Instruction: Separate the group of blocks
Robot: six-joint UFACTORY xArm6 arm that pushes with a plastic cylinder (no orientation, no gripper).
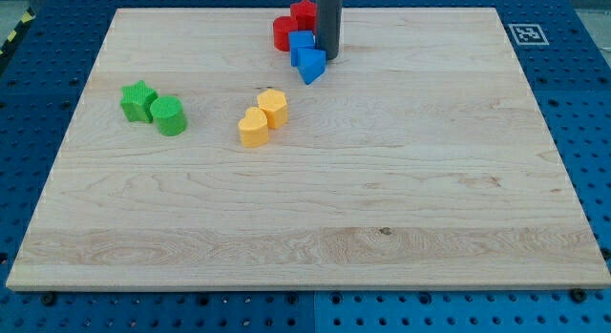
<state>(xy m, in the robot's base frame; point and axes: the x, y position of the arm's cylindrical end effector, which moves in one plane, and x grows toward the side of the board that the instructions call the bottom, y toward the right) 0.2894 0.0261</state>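
Note:
A group of blocks sits at the top middle of the wooden board (305, 199): a red cylinder (284, 32), a red star (304, 12), a blue cube (301, 43) and a blue triangle (309, 65). My tip (327, 55) stands just to the right of the two blue blocks, touching or nearly touching them, below and right of the red star. The rod rises out of the view's top.
A green star (138, 100) and a green cylinder (170, 115) touch at the left. An orange heart (253, 127) and an orange hexagon (273, 107) touch near the middle. A marker tag (528, 33) sits at the top right corner.

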